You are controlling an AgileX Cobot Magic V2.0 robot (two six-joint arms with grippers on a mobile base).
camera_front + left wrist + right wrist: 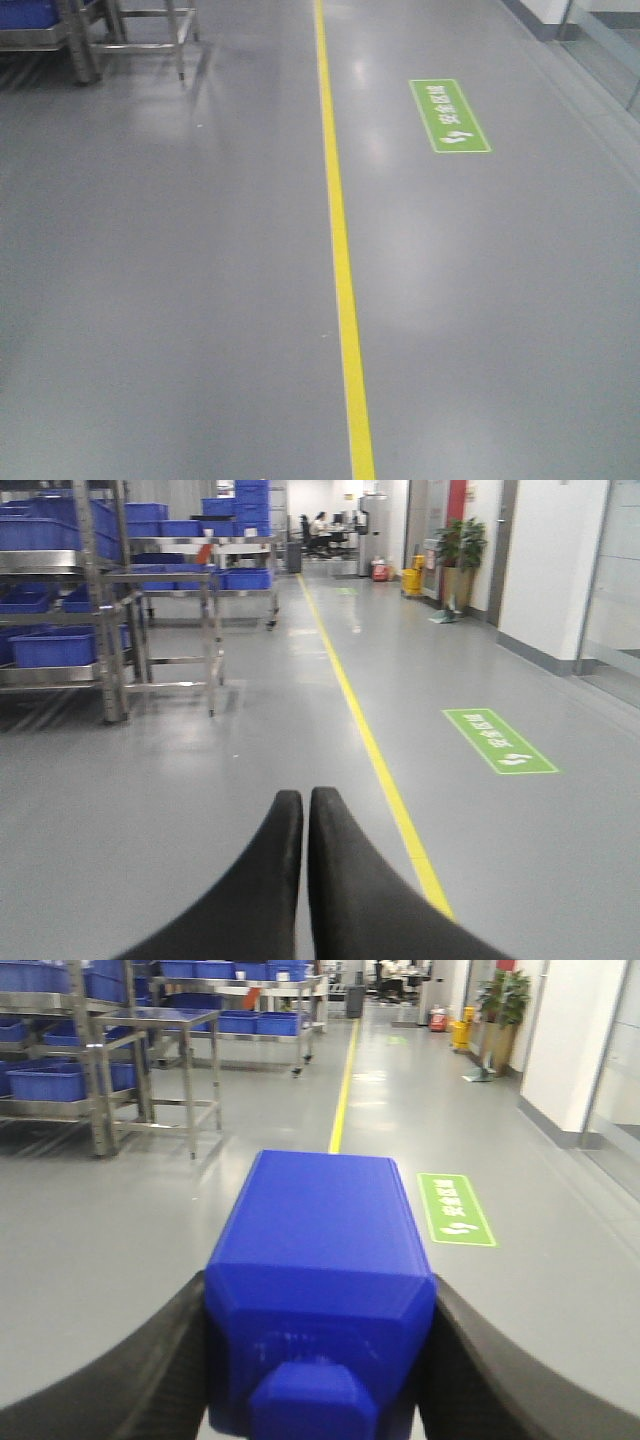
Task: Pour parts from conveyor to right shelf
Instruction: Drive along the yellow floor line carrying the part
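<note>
A: Pose of the right gripper (320,1295)?

B: Points straight ahead down the aisle, roughly level, above the grey floor (120,1220). Clamped on the blue block (318,1230), with one black finger (130,1380) against each side face.

A: Number of blocks?

B: One. Boxy and bright blue, with one stud (312,1400) at the end nearest the wrist camera. Held up off the floor, seen touching only the two fingers.

A: And the left gripper (304,802)?

B: Aimed the same way, well above the floor. Fingertips (285,810) pressed together, with only a thin seam running back along the two fingers and nothing between them.

A: Marks on the floor?

B: One yellow line (340,250) running lengthwise, and one green sign (449,116) to the right of it.

A: Shelving?

B: All to the left of the line, well apart from both grippers. One steel rack (95,1080) loaded with blue bins (45,1082), and one bare steel stand (160,1015) just beside it. One farther rack (240,985) behind, also carrying bins. Too many bins, and too blurred, for a sure count.

A: Anything along the right wall?

B: One potted plant (460,545), far down the aisle.
</note>
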